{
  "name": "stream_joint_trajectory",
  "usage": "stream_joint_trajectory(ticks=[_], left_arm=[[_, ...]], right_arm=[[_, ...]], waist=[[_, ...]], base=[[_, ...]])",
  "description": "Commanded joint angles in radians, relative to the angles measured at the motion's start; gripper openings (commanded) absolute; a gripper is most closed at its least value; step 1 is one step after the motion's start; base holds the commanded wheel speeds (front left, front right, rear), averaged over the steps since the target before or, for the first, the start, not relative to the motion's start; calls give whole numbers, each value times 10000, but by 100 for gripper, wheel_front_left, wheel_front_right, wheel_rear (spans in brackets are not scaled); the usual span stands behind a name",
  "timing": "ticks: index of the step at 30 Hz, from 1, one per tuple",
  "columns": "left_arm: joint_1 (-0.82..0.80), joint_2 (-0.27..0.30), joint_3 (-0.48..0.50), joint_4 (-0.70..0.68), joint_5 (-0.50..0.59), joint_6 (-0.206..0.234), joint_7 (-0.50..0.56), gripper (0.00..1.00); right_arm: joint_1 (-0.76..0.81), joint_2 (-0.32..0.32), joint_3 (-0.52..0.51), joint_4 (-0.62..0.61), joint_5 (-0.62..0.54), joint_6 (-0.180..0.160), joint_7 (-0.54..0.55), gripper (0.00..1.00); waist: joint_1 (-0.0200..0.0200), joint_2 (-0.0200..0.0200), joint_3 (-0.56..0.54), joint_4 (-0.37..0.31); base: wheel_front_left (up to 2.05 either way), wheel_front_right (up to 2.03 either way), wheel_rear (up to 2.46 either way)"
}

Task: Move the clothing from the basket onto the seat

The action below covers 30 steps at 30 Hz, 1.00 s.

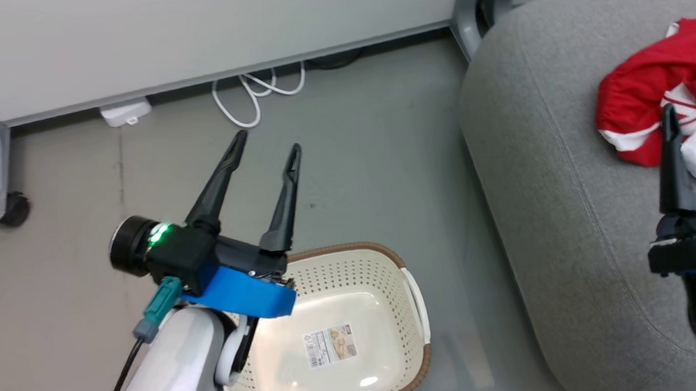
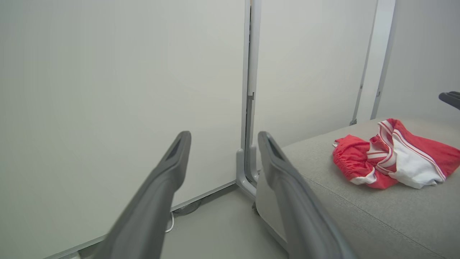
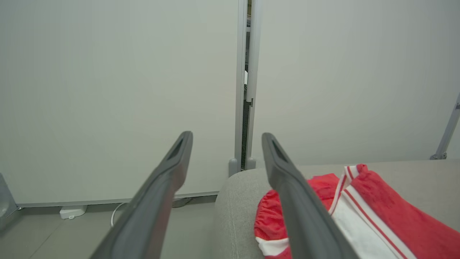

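In the head view the right pincer [image 1: 695, 112] is cut by the picture's edge: one dark finger shows whole, the other only as a sliver, and the arm behind it runs out at the lower corner. The clothing [image 1: 646, 96], a crumpled red heap with white stripes and panels, also runs off that edge, so its full extent cannot be seen, and no emblem can be made out on it. It lies on the grey seat [image 1: 549, 179], under and just ahead of the right pincer's fingertips, spilling to that pincer's right in its own wrist view. That pincer's fingers stand wide apart with nothing between them, pointing towards the pale wall panel [image 1: 196, 30]. The left pincer [image 1: 268, 143] rises on a pale forearm from the lower left, fingers likewise spread and holding nothing, tips over the bare floor [image 1: 369, 146]. The cream basket [image 1: 413, 311] sits behind and below this pincer's wrist; the blue wrist bracket and forearm hide its far-left corner, and its lower rim is cut off. Inside it only a label sticker [image 1: 331, 345] shows. A white cable [image 1: 259, 90] lies looped well ahead of the left fingertips.
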Motion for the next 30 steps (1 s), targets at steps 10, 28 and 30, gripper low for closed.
stream_joint_trajectory(ticks=[10, 28, 30], left_arm=[[1476, -522, 2292, -217, 696, -122, -24, 100], [3150, -1082, 3811, 18, 1461, -523, -25, 100], [3232, -1120, 3853, 31, 1500, -544, -25, 100]], right_arm=[[937, 585, 566, -497, -189, 2, -4, 100], [2471, 1309, 618, -503, -797, 3, -4, 100], [2616, 1379, 594, -484, -812, 3, -4, 100]], waist=[[2, -1, -1015, 946], [2, -1, -2048, 1200], [2, -1, -2128, 1218]], base=[[0, 0, 0], [0, 0, 0], [0, 0, 0]])
